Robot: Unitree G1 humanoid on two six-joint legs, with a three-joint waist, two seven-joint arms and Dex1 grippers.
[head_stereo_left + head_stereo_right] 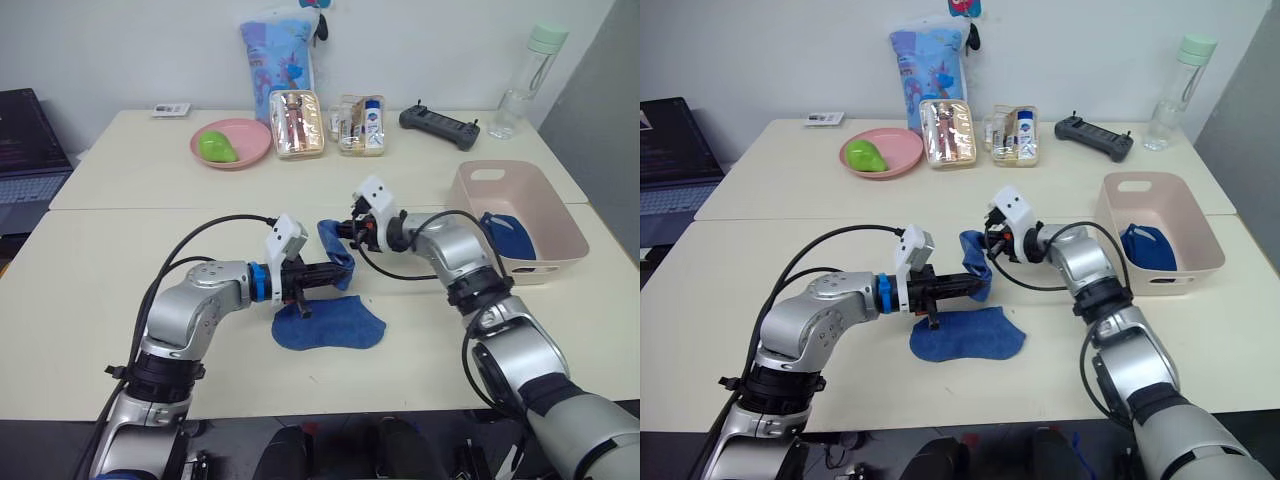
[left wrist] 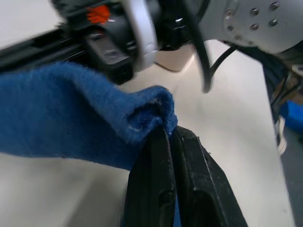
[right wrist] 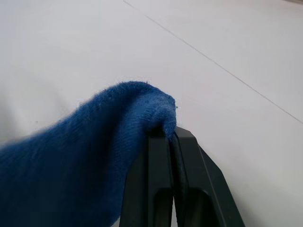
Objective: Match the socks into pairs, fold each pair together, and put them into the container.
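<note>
We've got the held sock [image 1: 336,248] stretched btwn both pincers, left pincer [image 1: 340,272] and right pincer [image 1: 340,231] each clamped on an end, above its mate [image 1: 330,325] on the worktop [image 1: 120,290]. Risk: thin edge grips slip, fold lands skewed. Container [image 1: 540,215] w/ folded pair [image 1: 505,236] sits to the right.

The held sock [image 1: 336,248] is medium blue, plain knit; the flat sock [image 1: 329,326] matches it; the container [image 1: 553,226] is pale pink, holding a blue sock [image 1: 508,236]; the plate [image 1: 240,132] is pink; the bag [image 1: 276,50] is pale blue, printed.
</note>
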